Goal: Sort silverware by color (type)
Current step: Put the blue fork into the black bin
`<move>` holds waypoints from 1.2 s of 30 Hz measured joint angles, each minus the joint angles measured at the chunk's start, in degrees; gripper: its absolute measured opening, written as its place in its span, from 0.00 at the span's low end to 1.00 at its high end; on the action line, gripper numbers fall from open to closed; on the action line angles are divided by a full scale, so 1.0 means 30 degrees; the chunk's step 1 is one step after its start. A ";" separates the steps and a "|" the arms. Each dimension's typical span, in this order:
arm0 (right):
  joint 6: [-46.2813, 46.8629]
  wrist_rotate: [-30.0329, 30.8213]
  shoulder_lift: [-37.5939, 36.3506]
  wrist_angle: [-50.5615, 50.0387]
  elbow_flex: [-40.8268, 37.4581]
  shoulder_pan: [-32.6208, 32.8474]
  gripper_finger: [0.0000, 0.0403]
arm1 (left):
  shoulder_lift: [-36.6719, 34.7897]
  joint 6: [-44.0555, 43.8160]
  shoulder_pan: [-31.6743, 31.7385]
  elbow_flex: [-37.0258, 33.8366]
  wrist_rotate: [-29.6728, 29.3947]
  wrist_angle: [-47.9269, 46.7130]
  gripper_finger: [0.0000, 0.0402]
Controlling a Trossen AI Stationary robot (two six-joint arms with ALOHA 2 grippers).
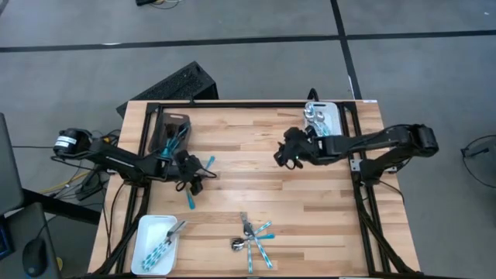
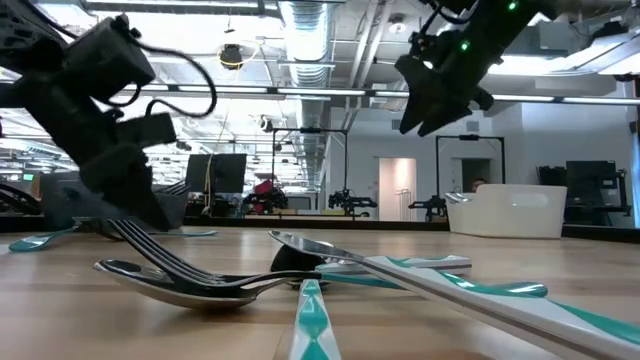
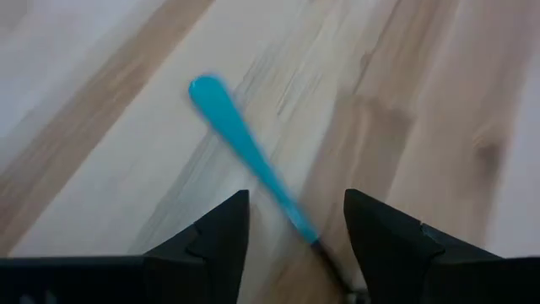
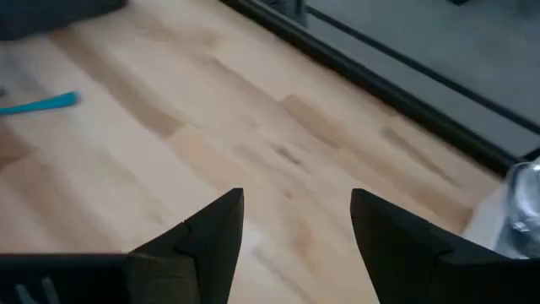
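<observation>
No legible writing is seen. A teal-handled utensil [image 3: 245,152] lies between the spread fingers of the left gripper [image 3: 295,232], at the table's [image 1: 256,186] nine o'clock. The right gripper [image 1: 285,157] is held open and empty near one o'clock.

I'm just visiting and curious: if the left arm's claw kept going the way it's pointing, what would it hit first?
Probably the thin teal-blue utensil handle lying on the wooden table, lined up between the open left gripper jaws; depth is unclear.
</observation>
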 joint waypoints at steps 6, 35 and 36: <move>0.1220 0.1528 0.0001 0.0119 0.0000 0.1590 0.61 | 0.1752 0.0050 -0.0007 0.0017 -0.0487 0.0540 0.30; 0.3121 0.3392 0.0001 -0.0051 -0.0007 0.3098 0.61 | -0.3557 -0.0853 -0.0380 0.5438 -1.2704 -1.0657 0.00; 0.3121 0.3413 0.0001 -0.0046 -0.0007 0.3137 0.61 | -0.3967 -0.1522 0.0022 0.5428 -1.3039 -1.1431 0.00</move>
